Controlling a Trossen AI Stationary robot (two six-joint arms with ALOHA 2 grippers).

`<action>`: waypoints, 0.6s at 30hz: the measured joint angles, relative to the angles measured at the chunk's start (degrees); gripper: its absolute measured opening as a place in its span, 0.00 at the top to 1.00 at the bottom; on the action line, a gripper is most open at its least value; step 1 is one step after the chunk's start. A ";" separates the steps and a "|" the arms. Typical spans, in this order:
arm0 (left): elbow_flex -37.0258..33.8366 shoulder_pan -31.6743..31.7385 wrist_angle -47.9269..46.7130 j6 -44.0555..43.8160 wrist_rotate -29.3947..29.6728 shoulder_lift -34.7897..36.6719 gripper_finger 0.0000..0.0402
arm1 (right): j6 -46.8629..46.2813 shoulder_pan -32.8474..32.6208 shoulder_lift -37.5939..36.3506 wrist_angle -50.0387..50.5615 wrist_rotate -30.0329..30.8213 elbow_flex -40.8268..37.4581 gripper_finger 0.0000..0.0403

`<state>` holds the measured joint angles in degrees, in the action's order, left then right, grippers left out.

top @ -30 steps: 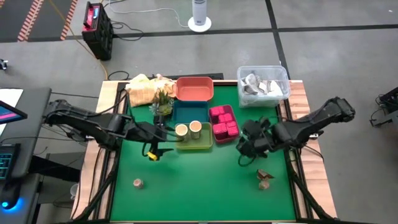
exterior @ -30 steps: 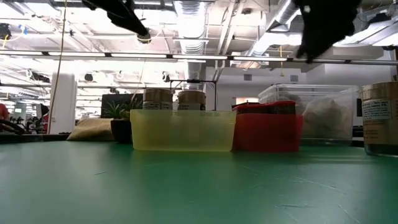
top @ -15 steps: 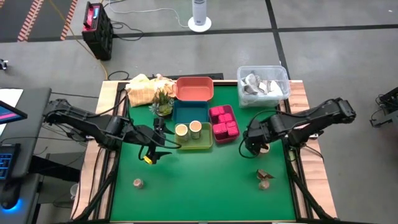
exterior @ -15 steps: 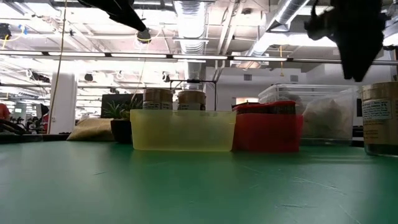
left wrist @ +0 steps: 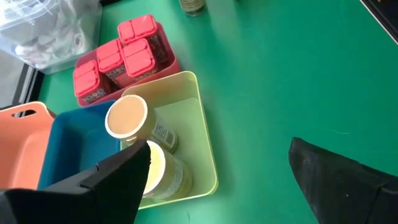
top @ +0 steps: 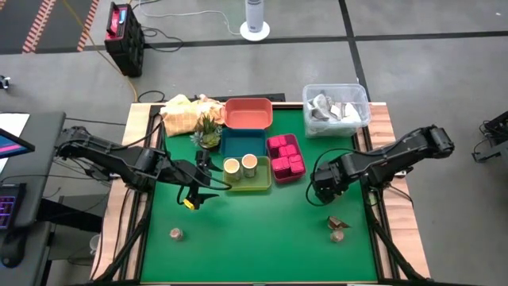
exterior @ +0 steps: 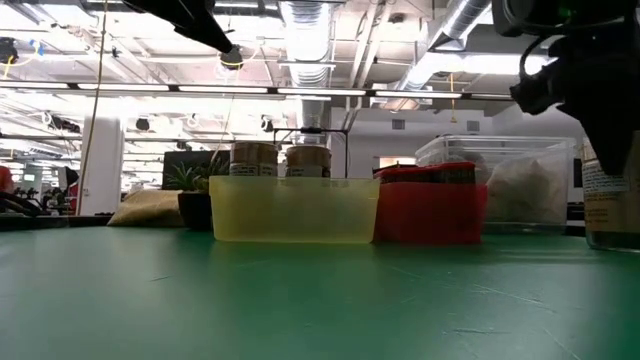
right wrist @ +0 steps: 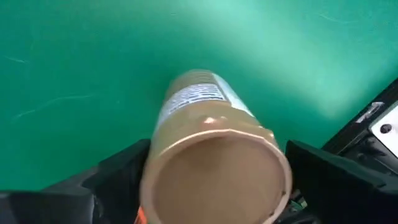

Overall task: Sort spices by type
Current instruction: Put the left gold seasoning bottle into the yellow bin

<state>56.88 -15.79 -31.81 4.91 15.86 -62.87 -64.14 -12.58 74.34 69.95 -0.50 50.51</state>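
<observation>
A round tan jar (right wrist: 214,155) stands upright on the green mat near the table's right side. My right gripper (right wrist: 217,186) is open and points down over it, one finger on either side of the jar's top. Whether the fingers touch the jar, I cannot tell. In the high view my right gripper (top: 324,184) hides the jar. My left gripper (top: 197,189) hovers open just left of the yellow tray (top: 258,181), which holds two jars (left wrist: 127,118). Magenta blocks (left wrist: 121,53) fill the magenta tray. Brown lumps (top: 337,229) lie near the right gripper. A small tan item (top: 175,233) sits near left.
Blue tray (top: 238,141), orange tray (top: 248,113) and a potted plant (top: 208,131) stand behind the yellow tray. A clear plastic bin (top: 335,107) sits at the far right and a tan bag (top: 182,115) at the far left. Open green mat (top: 254,238) lies in the near half.
My right gripper has swung toward the table's right, tipped to point down and come down over the jar standing there. The jar has stayed in place.
</observation>
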 joint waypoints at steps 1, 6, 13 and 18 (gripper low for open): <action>0.00 0.00 -0.07 -0.01 -0.02 0.00 0.09 | -0.05 0.00 -0.03 -0.78 -0.27 -0.51 0.04; 0.00 0.00 -0.60 -0.21 -0.02 0.00 0.09 | -0.09 0.00 -0.01 -4.07 -3.15 -2.88 0.15; -0.02 0.00 -0.66 -0.61 0.62 0.00 0.09 | -0.26 0.00 0.05 -5.27 -4.26 -1.03 0.26; -0.02 0.02 -0.66 -1.67 2.09 0.00 0.09 | -0.19 -0.07 1.09 -10.23 -4.02 3.69 0.26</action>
<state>56.87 -15.77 -32.47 3.24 17.95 -62.87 -64.33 -12.65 75.43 59.72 -4.51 54.20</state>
